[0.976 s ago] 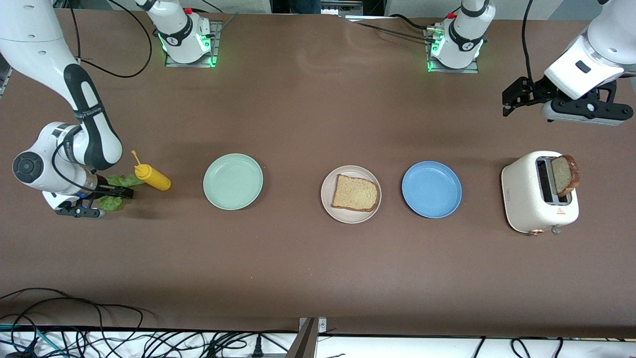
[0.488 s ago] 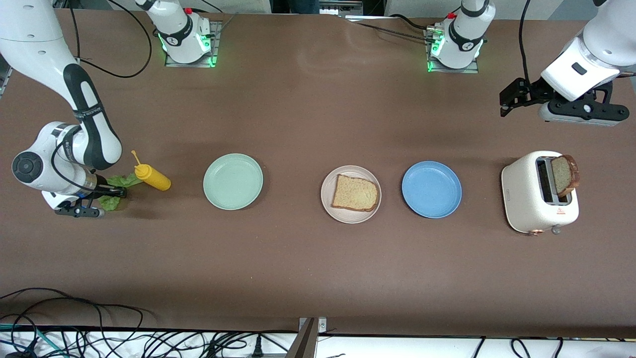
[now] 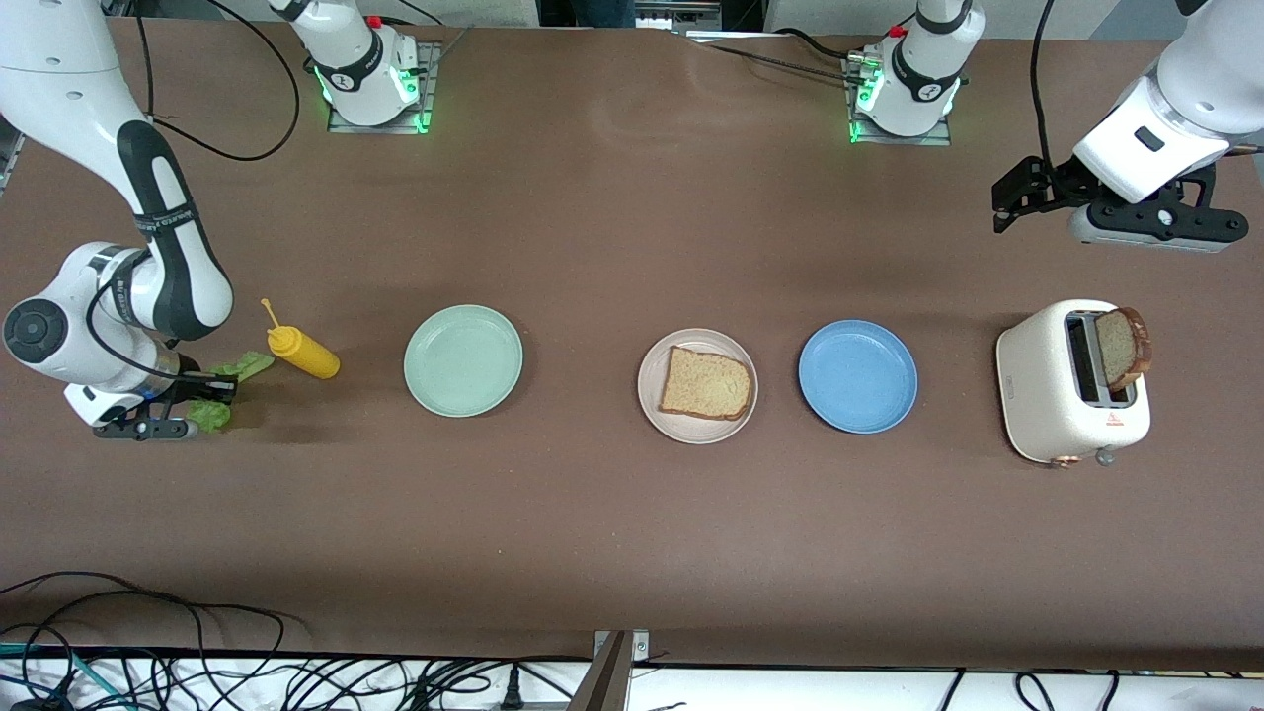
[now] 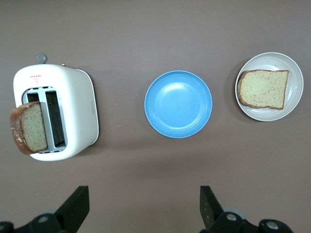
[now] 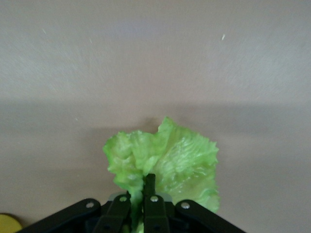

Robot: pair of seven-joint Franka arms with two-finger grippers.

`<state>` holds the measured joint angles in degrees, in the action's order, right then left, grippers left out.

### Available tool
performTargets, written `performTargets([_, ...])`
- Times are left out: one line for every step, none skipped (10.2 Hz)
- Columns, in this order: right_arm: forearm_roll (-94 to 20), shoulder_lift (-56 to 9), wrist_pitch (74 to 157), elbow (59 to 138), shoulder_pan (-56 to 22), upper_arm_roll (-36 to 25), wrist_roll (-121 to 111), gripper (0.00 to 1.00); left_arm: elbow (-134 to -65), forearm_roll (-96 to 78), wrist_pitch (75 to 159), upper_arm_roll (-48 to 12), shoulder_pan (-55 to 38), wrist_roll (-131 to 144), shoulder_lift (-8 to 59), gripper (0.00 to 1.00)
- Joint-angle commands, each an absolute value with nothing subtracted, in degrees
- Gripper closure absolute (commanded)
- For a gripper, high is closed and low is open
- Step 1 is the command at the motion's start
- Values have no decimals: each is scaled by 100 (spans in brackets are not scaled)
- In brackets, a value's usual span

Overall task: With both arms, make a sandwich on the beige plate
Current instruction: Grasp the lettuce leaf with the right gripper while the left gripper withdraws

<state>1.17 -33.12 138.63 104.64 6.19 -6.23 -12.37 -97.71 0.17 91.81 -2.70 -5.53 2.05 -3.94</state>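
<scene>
The beige plate (image 3: 691,431) sits mid-table with one brown bread slice (image 3: 706,383) lying on it. A second slice (image 3: 1124,348) stands up out of the white toaster (image 3: 1047,395) at the left arm's end. At the right arm's end, my right gripper (image 3: 210,391) is shut on the ruffled green lettuce leaf (image 3: 244,368), low at the table beside the yellow bottle. In the right wrist view the lettuce (image 5: 180,155) fans out past the pinched right gripper (image 5: 144,187). My left gripper (image 3: 1005,205) hangs open and empty over bare table, its fingers (image 4: 77,206) wide apart.
A mint-green plate (image 3: 463,359) and a blue plate (image 3: 857,375) flank the beige one. A yellow squeeze bottle (image 3: 301,352) lies close to the lettuce. The left wrist view shows the toaster (image 4: 77,111), blue plate (image 4: 178,104) and beige plate (image 4: 291,104). Cables run along the table's nearest edge.
The right gripper has gone from open to shut on the lettuce and drawn it slightly away from the yellow bottle. The left gripper has shifted only a little.
</scene>
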Motion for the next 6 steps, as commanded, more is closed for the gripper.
performTargets([280,-2884,13197,10303,607,-589,-1380,100,-9686,167,9132,-255,-615,220,-360,0])
performTargets([273,-2831,12583,9944,589,-563,-1336,100,-9686,167,9123,-246,-615,220,-360,0])
performTargets([255,-2821,11838,9497,545,-536,-1232,100,-9686,167,9123,-246,-615,220,-369,0])
performTargets([203,-2821,11091,9066,458,-527,-917,100,-9686,167,9097,-255,-624,220,-369,0])
performTargets([193,-2821,10509,8679,327,-527,-618,100,-9686,167,9088,-255,-615,220,-369,0])
performTargets([176,-2821,10198,8431,142,-527,-406,100,-9686,167,9088,-255,-624,220,-360,0])
